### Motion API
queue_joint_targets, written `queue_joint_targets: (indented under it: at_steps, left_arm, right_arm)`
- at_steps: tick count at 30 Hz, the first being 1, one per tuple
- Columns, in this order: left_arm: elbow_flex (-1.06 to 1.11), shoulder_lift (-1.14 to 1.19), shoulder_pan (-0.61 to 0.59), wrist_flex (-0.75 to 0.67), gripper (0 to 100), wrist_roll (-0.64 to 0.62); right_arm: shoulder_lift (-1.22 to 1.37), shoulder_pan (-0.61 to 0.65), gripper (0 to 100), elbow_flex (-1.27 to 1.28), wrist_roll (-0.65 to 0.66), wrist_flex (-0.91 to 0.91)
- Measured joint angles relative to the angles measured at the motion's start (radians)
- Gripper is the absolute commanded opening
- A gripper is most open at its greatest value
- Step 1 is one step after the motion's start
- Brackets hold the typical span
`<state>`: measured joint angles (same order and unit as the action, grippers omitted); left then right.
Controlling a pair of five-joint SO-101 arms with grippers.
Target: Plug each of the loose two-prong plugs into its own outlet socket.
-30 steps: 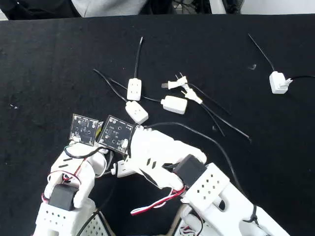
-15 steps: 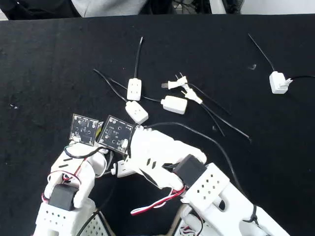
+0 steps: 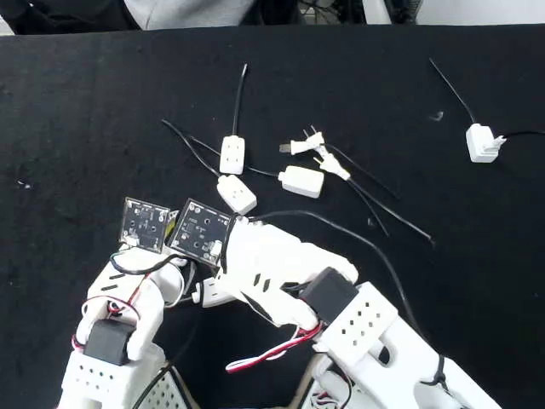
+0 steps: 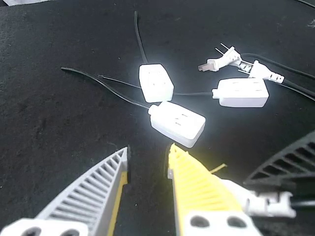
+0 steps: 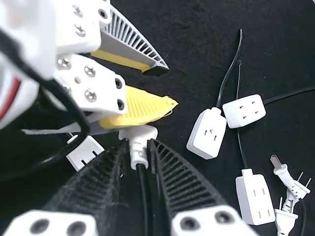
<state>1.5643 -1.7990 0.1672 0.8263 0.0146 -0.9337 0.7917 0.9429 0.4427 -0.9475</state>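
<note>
There the right gripper (image 5: 138, 147) was clamped tight on a white plug (image 5: 139, 133), just beside the left gripper (image 4: 147, 150), open and empty near the closest socket (image 4: 177, 123), and the prongs, I reckoned, needed squaring to its slots before any push.

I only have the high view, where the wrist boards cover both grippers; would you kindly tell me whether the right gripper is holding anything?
Observer: Yes. The right wrist view shows the right gripper shut on a white plug with a black cord.
Operator: Thank you. And the left gripper?
Observer: In the left wrist view the left gripper is open, with nothing between its fingers.
Operator: What lies ahead of it?
Observer: The nearest outlet socket lies on the table just beyond its fingertips, untouched.
</note>
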Motion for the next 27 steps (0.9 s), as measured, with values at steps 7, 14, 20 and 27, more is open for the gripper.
queue_joint_targets:
  at_steps: [7,14,20,27]
  left_arm:
    - [-0.084,0.011,-0.183,0.126,14,0.002]
    - [-0.097,0.011,-0.218,0.147,2,0.003]
    - [-0.097,0.012,-0.219,0.155,3,0.025]
    - [0.003,0.012,-0.272,0.292,3,0.183]
  right_arm:
    - [0.000,-0.035,1.1,-0.018,0.000,-0.135]
    - [0.061,-0.075,1.1,-0.083,0.092,-0.316]
    - [0.201,-0.078,1.1,-0.183,0.189,-0.384]
    - [0.245,-0.078,1.1,-0.259,0.318,-0.397]
